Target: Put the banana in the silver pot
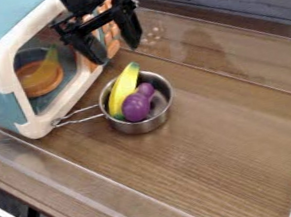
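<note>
The yellow banana (125, 85) with a greenish tip lies inside the silver pot (144, 121), leaning on the pot's left rim. A purple lumpy toy vegetable (138, 103) sits beside it in the pot. The pot's thin metal handle (75, 118) points left toward the toy oven. My black gripper (110, 46) hangs above and behind the pot, open, with nothing between its fingers (130, 30). It is clear of the banana.
A teal and cream toy oven (14, 62) stands at the left with an orange dish (36, 72) inside its opening. The wooden tabletop (220, 141) stretches right and forward of the pot. A grey wall runs along the back.
</note>
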You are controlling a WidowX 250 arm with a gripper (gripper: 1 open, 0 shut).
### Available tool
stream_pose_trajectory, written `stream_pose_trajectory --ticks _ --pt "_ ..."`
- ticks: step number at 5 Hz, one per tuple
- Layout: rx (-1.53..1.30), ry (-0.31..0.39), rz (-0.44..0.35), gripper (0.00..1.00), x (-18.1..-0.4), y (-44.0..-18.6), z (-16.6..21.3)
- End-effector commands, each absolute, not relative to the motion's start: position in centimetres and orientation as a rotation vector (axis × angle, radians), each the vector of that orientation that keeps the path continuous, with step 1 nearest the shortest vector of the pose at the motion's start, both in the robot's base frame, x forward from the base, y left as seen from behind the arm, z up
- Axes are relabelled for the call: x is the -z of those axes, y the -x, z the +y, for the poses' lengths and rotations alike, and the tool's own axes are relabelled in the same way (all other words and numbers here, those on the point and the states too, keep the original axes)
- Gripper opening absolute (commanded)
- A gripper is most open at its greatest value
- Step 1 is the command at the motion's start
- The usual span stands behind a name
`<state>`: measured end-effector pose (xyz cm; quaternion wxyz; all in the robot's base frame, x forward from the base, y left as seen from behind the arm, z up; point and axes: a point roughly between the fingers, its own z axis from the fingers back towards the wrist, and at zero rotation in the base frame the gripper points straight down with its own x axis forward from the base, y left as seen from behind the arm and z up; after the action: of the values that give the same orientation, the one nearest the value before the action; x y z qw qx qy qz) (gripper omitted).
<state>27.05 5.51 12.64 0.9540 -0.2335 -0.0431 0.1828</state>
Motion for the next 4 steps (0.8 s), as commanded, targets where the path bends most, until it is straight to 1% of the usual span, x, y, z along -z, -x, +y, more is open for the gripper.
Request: stream_pose_trajectory --ticks 1,2,3,4 --pt "-0.291 0.474 -0.165 1.00 -15.1 -28.2 4.4" --pt "-0.227 0.487 -0.184 1.00 -15.3 -28.0 4.6" --pt "-0.180 0.458 -0.207 0.00 -15.4 -28.9 3.4" --pt "-0.093 0.431 -0.220 1.00 -15.7 -29.6 1.8"
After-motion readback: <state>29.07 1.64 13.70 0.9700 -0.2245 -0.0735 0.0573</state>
